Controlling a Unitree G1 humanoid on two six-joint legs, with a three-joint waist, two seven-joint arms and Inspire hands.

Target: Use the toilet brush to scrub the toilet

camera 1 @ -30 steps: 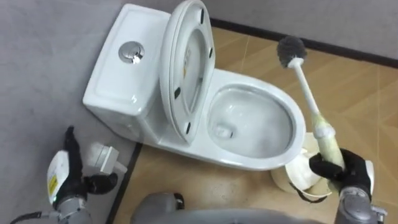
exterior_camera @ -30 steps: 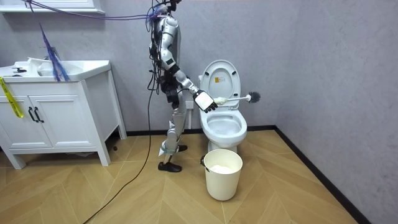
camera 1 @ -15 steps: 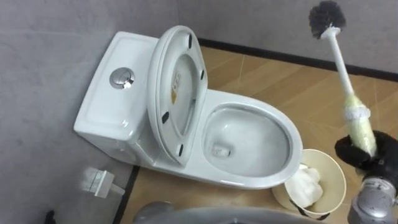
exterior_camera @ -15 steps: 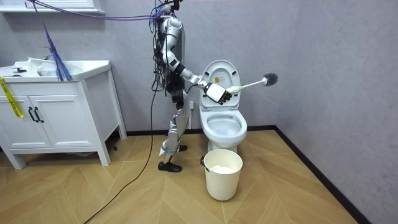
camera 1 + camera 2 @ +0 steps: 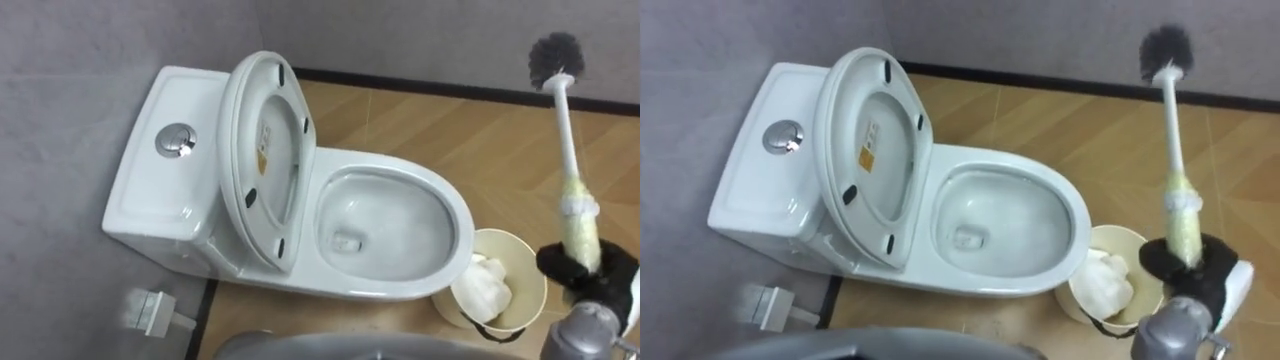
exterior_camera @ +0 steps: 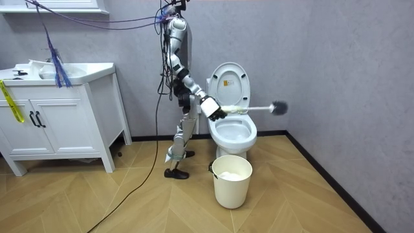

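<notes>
the right hand (image 5: 588, 275), low at the right of the eye views, has its fingers curled round the pale grip of the toilet brush (image 5: 566, 140), whose dark bristle head (image 5: 556, 57) points away from the robot over the wood floor, well off to the side of the toilet bowl (image 5: 395, 163). the lid and seat (image 5: 262, 150) are up, and a waste bin (image 5: 510, 235) of white paper sits just beside the bowl, so i judge the brush is being carried away from the bowl and scrubbing is over. the next move calls for lowering the brush at the right, by the bin, clear of the bowl.
</notes>
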